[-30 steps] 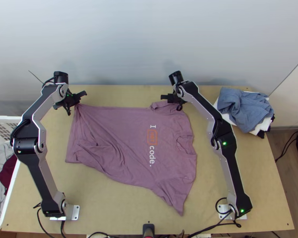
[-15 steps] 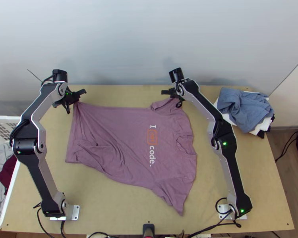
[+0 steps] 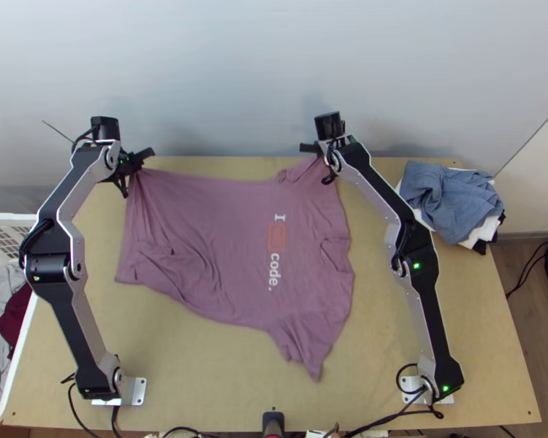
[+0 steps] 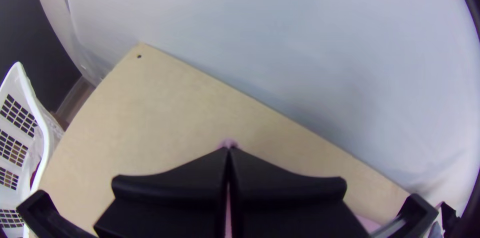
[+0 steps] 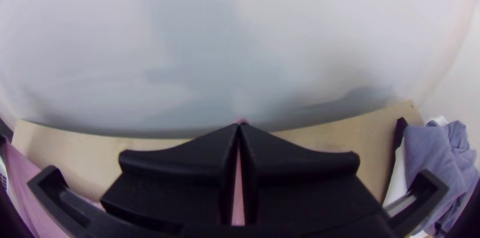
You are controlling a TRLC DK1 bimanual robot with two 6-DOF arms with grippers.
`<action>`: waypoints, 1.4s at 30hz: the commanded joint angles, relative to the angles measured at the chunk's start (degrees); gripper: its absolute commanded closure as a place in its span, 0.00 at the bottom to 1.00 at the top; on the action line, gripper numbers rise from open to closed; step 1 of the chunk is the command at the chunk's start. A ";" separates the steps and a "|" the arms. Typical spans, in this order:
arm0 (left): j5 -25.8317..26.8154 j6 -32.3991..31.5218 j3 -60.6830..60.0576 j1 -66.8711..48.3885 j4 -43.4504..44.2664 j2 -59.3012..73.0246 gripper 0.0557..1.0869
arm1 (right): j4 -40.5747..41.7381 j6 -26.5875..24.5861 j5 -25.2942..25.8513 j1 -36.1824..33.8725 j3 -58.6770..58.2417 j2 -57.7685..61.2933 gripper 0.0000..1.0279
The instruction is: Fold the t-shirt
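"Where's the t-shirt (image 3: pixel 237 252) from here, if twelve is the wall (image 3: pixel 274 73)?"

"Spread on the table (image 3: pixel 201 379), rumpled, its length running nine to three: hem (image 3: pixel 123 248) at nine, collar (image 3: pixel 335 255) at three."

"And the grips?"

"Both pinched tight on cloth. The left gripper (image 4: pixel 228 150) has the hem's far corner; the right gripper (image 5: pixel 240 125) has the far sleeve (image 3: pixel 307 172). That long side looks lifted between them."

"So which way is the rest of it?"

"Between four and five from the left one, about seven from the right. Neither arm has the better reach; each is right at its own end."

"Then they'd go together, I suppose, toward six?"

"That's my guess: lay the far side over the near one, along that nine-to-three line. No fold is made yet. If one arm lags, the crease will come out skewed, and those wrinkles by the hem could bunch underneath."
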 commanded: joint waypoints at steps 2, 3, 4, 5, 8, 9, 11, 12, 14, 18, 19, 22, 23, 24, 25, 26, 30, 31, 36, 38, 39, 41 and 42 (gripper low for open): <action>-4.20 -0.23 1.37 0.24 10.44 0.88 0.96 | 9.98 -4.61 5.70 0.18 0.15 -0.43 0.97; -4.20 0.04 1.28 0.15 11.58 0.97 0.96 | 10.25 -4.61 5.70 0.18 0.15 -0.26 0.97; -4.20 0.21 1.28 0.06 12.02 1.06 0.96 | 10.25 -4.61 5.70 0.18 0.15 -0.08 0.97; -4.12 0.56 1.11 0.06 12.55 1.14 0.96 | 10.16 -4.61 5.70 0.18 -0.12 0.10 0.97; -2.97 0.92 0.14 0.06 13.34 0.97 0.96 | 9.28 -4.35 5.79 0.36 -1.70 -0.34 0.97; -2.45 1.09 -0.30 0.06 13.42 0.70 0.96 | 8.93 -4.26 5.79 0.45 -2.49 -0.87 0.97; -1.48 1.53 -1.09 0.33 13.34 0.00 0.96 | 7.87 -3.38 5.79 0.53 -4.25 -2.19 0.97; -1.13 1.97 -1.88 0.33 13.42 -0.53 0.96 | 6.91 -2.86 5.79 0.45 -4.86 -2.98 0.97; 0.01 2.50 -3.55 0.59 13.42 -1.84 0.96 | 4.09 -1.80 5.70 0.53 -5.83 -4.47 0.97; 2.56 4.26 -8.73 1.12 14.39 -5.80 0.96 | -0.21 -0.75 5.17 1.24 -10.75 -9.05 0.97; 3.44 4.43 -10.23 1.38 14.39 -6.85 0.96 | -0.83 -0.22 4.73 1.33 -12.60 -10.45 0.97; 5.02 6.28 -15.06 2.00 14.65 -10.28 0.96 | -1.09 0.57 2.98 1.77 -20.42 -15.90 0.97; 5.38 6.98 -16.73 2.35 15.09 -11.16 0.96 | -1.09 0.57 2.27 1.94 -23.06 -17.57 0.97; 5.99 7.42 -18.23 2.87 15.45 -12.30 0.96 | -1.09 0.66 1.83 2.12 -25.43 -19.24 0.97; 6.17 8.04 -19.81 3.23 16.06 -13.27 0.96 | -1.09 0.66 1.48 2.47 -27.80 -20.82 0.97; 6.34 8.56 -21.13 3.67 16.24 -14.15 0.96 | -1.09 0.66 1.04 2.82 -29.91 -22.32 0.97; 7.66 10.32 -26.05 5.42 16.24 -18.54 0.96 | -1.09 0.92 -0.36 4.23 -36.68 -27.41 0.97; 7.84 10.94 -27.19 5.86 16.32 -19.51 0.96 | -1.09 1.01 -0.63 4.75 -38.17 -28.64 0.97; 9.59 13.22 -32.11 8.59 16.32 -23.38 0.96 | -2.67 1.98 -3.09 6.51 -45.29 -34.62 0.97; 10.39 13.75 -34.05 8.94 16.24 -24.52 0.96 | -2.85 2.15 -4.23 6.95 -48.46 -36.64 0.97; 11.00 14.28 -35.28 8.94 16.24 -25.14 0.96 | -2.94 2.24 -4.41 7.30 -49.95 -37.61 0.97; 11.26 14.45 -37.21 8.59 16.06 -26.37 0.96 | -3.20 2.42 -4.85 7.92 -52.76 -39.46 0.97; 11.62 14.54 -38.09 8.50 15.97 -26.89 0.96 | -3.20 2.42 -4.93 8.01 -54.08 -40.51 0.97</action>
